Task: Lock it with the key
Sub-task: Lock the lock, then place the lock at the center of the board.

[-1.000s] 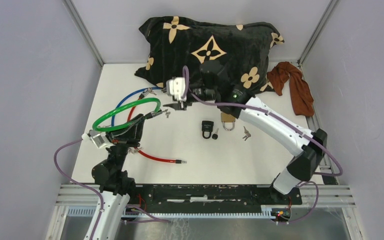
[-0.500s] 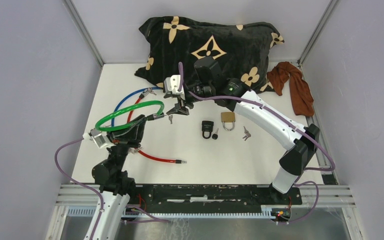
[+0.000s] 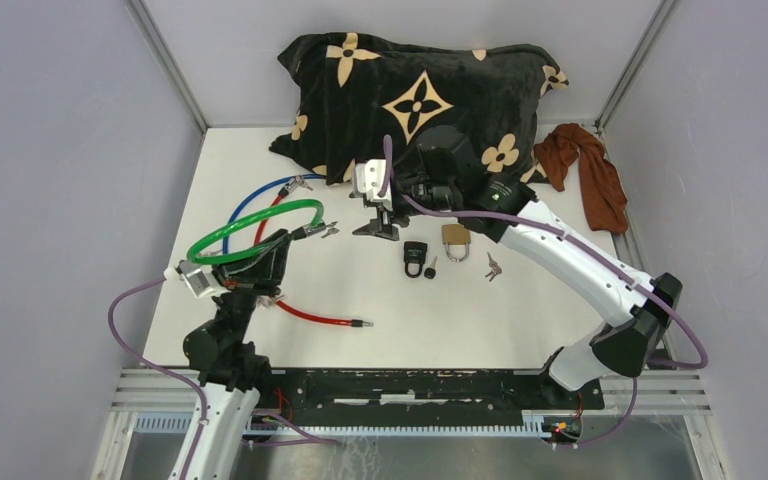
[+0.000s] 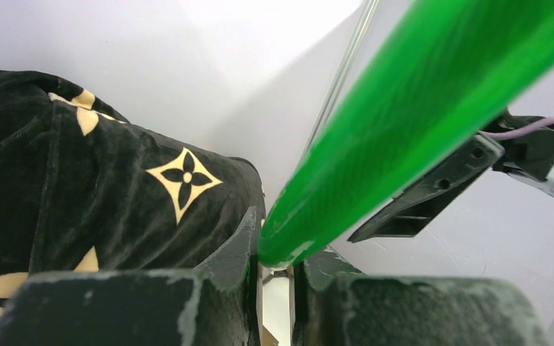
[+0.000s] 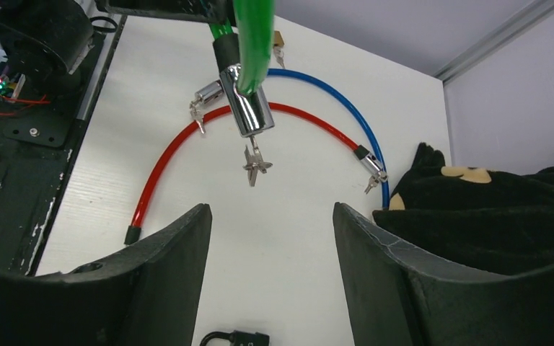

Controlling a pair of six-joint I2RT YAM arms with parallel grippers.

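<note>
right wrist view: the right gripper [image 5: 270, 216] has its jaws spread with nothing between them. ahead of the jaws, roughly on their midline and well apart from the tips, hangs the chrome cylinder [image 5: 249, 115] of the green cable lock [image 5: 247, 36], with the key [image 5: 255, 164] projecting from its near end. the left gripper [image 4: 278, 258] pinches the green cable and holds it off the table. the step in hand appears to be the approach to the key. the next move calls for bracketing its bow, closing, then twisting. whether the key is fully seated, or the cable's free end is latched, cannot be made out. a black padlock [image 5: 234, 337] is cut off below the jaws.
</note>
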